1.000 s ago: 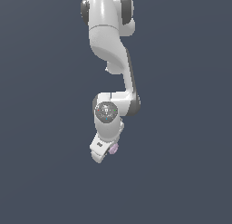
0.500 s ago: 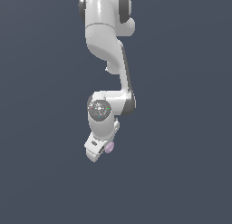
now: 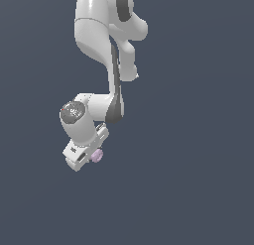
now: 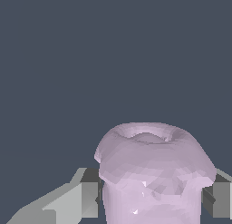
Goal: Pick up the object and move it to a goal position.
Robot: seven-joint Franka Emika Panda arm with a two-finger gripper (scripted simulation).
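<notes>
the gripper, clamped on the object between its fingers, has swung toward the exterior view's left, so carrying is underway.

Colour key. The arm is glossy white with dark grey to black joint bands at the shoulder and elbow; its wrist housing carries a grey round cap with small red and green marks. The gripper is white, bearing a small black marking on its body; in the wrist view its fingers appear pale grey with darker grey inner faces. The object is pale pink-lilac, faceted, with lighter near-white highlights on its lower side. The background is a uniform dark slate blue-grey, without pattern.
</notes>
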